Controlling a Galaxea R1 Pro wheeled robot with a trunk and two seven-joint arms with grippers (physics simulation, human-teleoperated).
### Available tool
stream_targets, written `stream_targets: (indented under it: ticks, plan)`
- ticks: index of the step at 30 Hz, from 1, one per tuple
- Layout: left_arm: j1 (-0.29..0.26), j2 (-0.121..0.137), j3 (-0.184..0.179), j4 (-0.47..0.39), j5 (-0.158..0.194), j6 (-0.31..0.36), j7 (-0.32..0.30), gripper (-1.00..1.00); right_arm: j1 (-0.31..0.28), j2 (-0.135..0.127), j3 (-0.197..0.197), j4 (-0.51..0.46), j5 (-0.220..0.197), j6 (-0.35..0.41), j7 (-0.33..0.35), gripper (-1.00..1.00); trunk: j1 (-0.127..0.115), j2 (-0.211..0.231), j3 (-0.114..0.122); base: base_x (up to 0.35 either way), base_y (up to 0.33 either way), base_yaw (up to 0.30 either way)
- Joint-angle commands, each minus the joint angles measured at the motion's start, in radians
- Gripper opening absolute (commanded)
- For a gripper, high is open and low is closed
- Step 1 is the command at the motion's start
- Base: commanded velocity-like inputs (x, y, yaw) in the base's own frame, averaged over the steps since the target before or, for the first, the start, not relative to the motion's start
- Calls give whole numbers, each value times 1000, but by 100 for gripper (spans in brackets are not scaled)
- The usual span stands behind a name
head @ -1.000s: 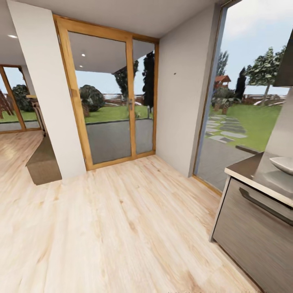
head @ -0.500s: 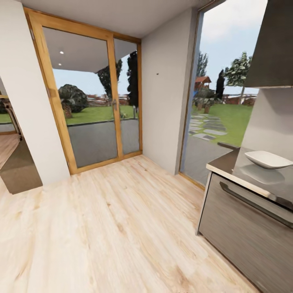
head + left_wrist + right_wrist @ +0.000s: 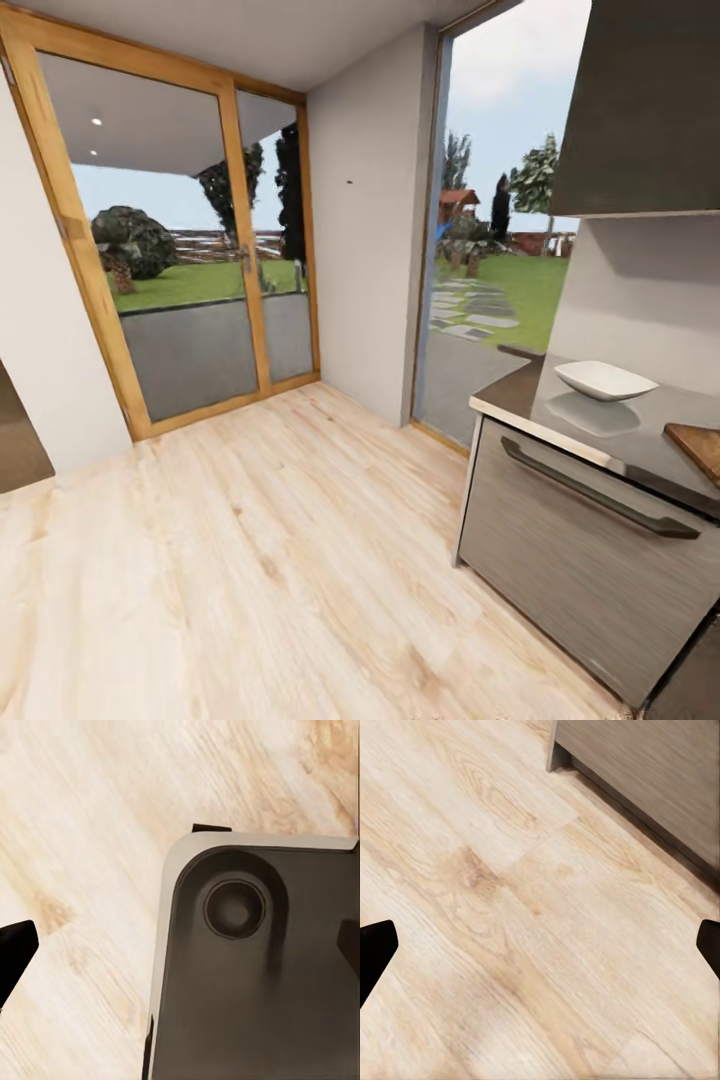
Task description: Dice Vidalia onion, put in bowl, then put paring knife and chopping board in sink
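A shallow white bowl (image 3: 605, 380) sits on the dark glossy countertop (image 3: 545, 398) at the right of the head view. A brown corner of the chopping board (image 3: 698, 448) pokes in at the right edge, nearer me than the bowl. The onion, paring knife and sink are out of view. My left gripper (image 3: 182, 951) hangs open over my own dark base plate (image 3: 247, 1005), its fingertips (image 3: 15, 954) far apart. My right gripper (image 3: 542, 949) is open above the wooden floor (image 3: 510, 915), holding nothing.
A grey cabinet front (image 3: 570, 560) with a long dark handle (image 3: 600, 492) stands under the countertop; its lower corner (image 3: 645, 765) is close to my right gripper. A dark wall cabinet (image 3: 650, 110) hangs above. A wood-framed glass door (image 3: 190, 300) and a tall window (image 3: 490, 260) lie ahead across open floor (image 3: 250, 560).
The head camera has swung to the right. The cabinet and bowl now sit further left and more fully in the picture, and the chopping board's corner has come into view.
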Motion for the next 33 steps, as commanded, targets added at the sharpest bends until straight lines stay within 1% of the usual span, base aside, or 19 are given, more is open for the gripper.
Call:
stream_targets:
  ticks: [1, 11, 33]
  plan:
    - [0, 0, 6, 0, 2, -5, -1, 100, 0, 0, 1, 0, 1, -2, -3, 100, 0, 0, -1, 0, 0, -220]
    - [0, 0, 5, 2, 2, -6, -1, 100, 0, 2, 1, 16, 1, -2, -3, 100, 0, 0, -1, 0, 0, -220]
    - [0, 0, 5, 0, 2, -6, -1, 100, 0, 3, 1, 17, 2, -2, -3, 100, 0, 0, -1, 0, 0, -220]
